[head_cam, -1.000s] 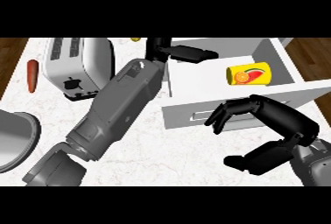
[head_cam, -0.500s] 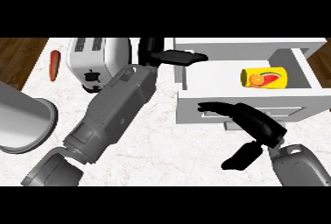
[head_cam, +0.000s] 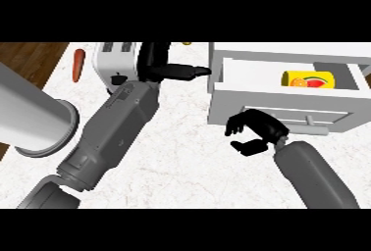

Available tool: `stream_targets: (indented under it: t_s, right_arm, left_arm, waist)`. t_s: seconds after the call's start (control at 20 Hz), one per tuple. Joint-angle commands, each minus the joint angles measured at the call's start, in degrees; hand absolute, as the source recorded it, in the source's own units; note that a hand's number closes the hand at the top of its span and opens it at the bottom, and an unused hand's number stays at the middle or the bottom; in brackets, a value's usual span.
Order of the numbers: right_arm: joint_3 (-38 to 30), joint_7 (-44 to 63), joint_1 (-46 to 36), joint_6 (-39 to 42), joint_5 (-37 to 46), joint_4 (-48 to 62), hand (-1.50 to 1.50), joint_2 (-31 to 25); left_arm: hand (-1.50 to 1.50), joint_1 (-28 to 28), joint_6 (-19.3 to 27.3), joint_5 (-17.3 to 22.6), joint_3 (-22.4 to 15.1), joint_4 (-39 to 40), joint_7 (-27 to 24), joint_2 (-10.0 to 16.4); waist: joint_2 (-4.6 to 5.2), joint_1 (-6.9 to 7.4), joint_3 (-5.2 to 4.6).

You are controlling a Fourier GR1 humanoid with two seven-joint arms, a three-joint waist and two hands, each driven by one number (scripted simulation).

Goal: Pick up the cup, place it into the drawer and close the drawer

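A yellow cup [head_cam: 307, 80] with a fruit print lies on its side inside the open white drawer [head_cam: 282, 108] at the upper right. My right hand [head_cam: 252, 131] is at the drawer's front panel, left of its bar handle [head_cam: 310, 121], with curled fingers that hold nothing. Further up, my left hand [head_cam: 165, 67] stretches between the toaster and the drawer's left corner, fingers straight and pointing right, empty.
A white toaster [head_cam: 115, 61] stands at the upper left of the marble counter, with a red-orange carrot-like object [head_cam: 78, 66] to its left. A large grey cylindrical pot [head_cam: 33, 117] lies at the left edge. Dark wood floor shows beyond the counter's left side.
My right hand has moved left and closer to the drawer front, fingers curling in. The drawer sits slightly further right in view. The cup stays inside. The left arm has hardly shifted.
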Motion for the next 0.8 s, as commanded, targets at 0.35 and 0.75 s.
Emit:
stream_targets:
  t_s: [0.35,0.75]
  right_arm:
    - [-13.6,-14.6,-17.7,-7.1,-2.9,25.6,1.5,-3.9]
    - [-20.0,-11.2,-26.3,-7.3,-6.6,30.8,1.5,-7.4]
  left_arm:
    - [-1.5,8.3,-5.3,0.6,-0.6,-8.3,1.9,4.8]
    - [-1.5,9.9,-6.6,0.6,-1.4,-12.2,4.6,6.7]
  waist:
    - [1.07,3.97,0.23]
    - [1.32,6.7,0.22]
